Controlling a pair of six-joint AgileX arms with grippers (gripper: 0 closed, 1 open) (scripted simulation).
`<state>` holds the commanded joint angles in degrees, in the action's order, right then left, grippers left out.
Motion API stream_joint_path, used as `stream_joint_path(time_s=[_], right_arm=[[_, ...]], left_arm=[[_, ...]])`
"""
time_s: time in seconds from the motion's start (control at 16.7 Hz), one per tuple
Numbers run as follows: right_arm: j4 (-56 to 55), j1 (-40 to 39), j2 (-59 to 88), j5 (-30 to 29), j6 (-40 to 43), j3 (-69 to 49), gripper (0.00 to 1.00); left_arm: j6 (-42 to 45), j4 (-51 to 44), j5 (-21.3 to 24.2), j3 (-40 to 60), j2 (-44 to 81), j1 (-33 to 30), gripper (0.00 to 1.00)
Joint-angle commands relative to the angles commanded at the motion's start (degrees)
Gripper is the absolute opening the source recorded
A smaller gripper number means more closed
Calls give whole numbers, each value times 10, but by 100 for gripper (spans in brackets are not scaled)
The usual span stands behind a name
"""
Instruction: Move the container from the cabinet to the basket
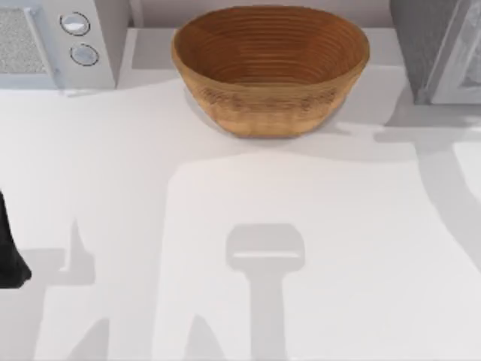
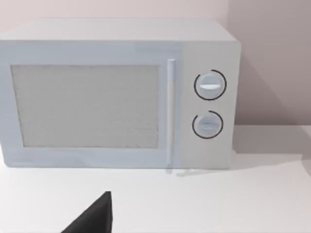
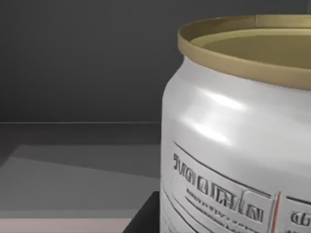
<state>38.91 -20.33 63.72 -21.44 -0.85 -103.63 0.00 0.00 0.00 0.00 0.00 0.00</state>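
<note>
The container (image 3: 233, 145), a white-labelled can with a dull gold rim, is upright and very close in the right wrist view, held in my right gripper in front of the dark cabinet (image 3: 73, 63). A dark part of my right gripper (image 3: 146, 218) shows right beside the can's base. In the top view the cabinet (image 1: 421, 45) sits at the far right back with its pale door (image 1: 462, 56) swung open. The brown wicker basket (image 1: 270, 98) stands at the back centre and holds nothing. My left arm (image 1: 9, 252) is parked at the table's left edge.
A white microwave (image 1: 60, 41) with two round knobs stands at the back left, and the left wrist view faces its door (image 2: 87, 107). White tabletop (image 1: 248, 226) stretches in front of the basket, crossed by arm shadows.
</note>
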Motion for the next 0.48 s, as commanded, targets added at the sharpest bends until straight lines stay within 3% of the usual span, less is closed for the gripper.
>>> stream_joint_path(time_s=[0.48], right_arm=[[-161, 86, -265, 87, 4, 474, 0]], left_arm=[[0, 0, 0, 0, 0, 0, 100]])
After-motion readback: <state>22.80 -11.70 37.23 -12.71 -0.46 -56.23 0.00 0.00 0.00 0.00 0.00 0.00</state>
